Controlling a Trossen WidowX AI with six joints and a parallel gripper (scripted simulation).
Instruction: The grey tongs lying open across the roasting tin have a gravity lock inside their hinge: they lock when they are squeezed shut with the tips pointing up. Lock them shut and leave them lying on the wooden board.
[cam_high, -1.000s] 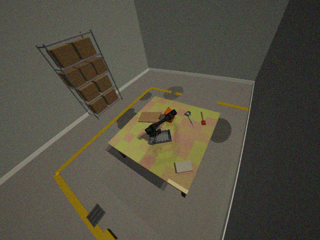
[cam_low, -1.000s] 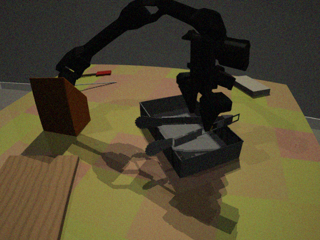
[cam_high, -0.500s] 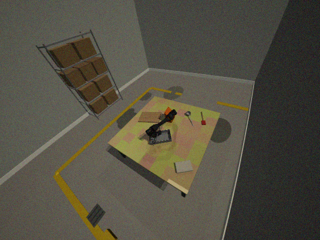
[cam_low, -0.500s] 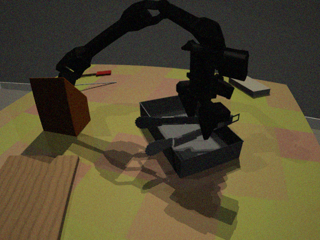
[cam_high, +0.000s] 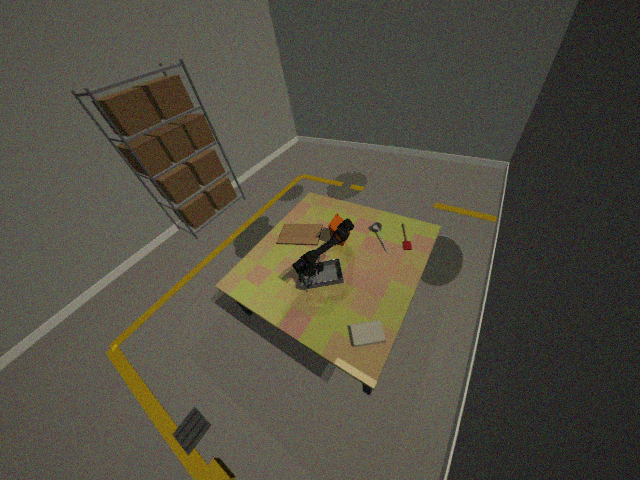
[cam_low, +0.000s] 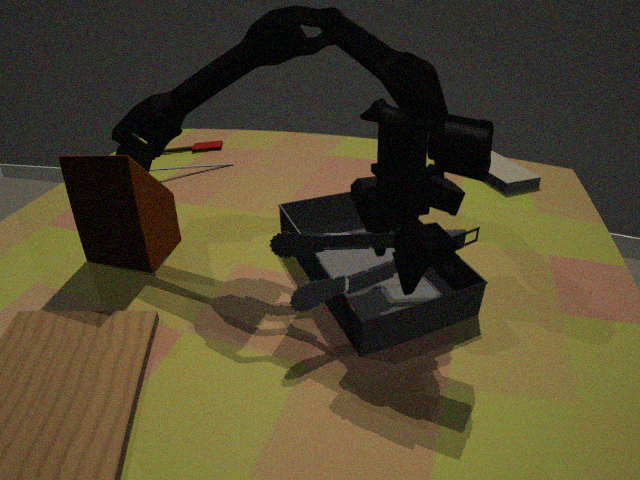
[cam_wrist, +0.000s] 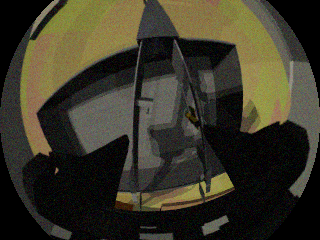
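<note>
The grey tongs lie open across the roasting tin, in a V. In the exterior view their scalloped tips stick out over the tin's left rim and their hinge end points right. My gripper is open and points down over the tin. In the wrist view its fingers stand one on each side of the two tong arms, close to them. The near finger hides part of the arms in the exterior view; contact cannot be told. The wooden board bears no tongs.
An orange block stands between the board and the arm's base. A strainer, a red-ended tool and a pale flat box lie farther off on the patchwork table. Shelves with cartons stand behind.
</note>
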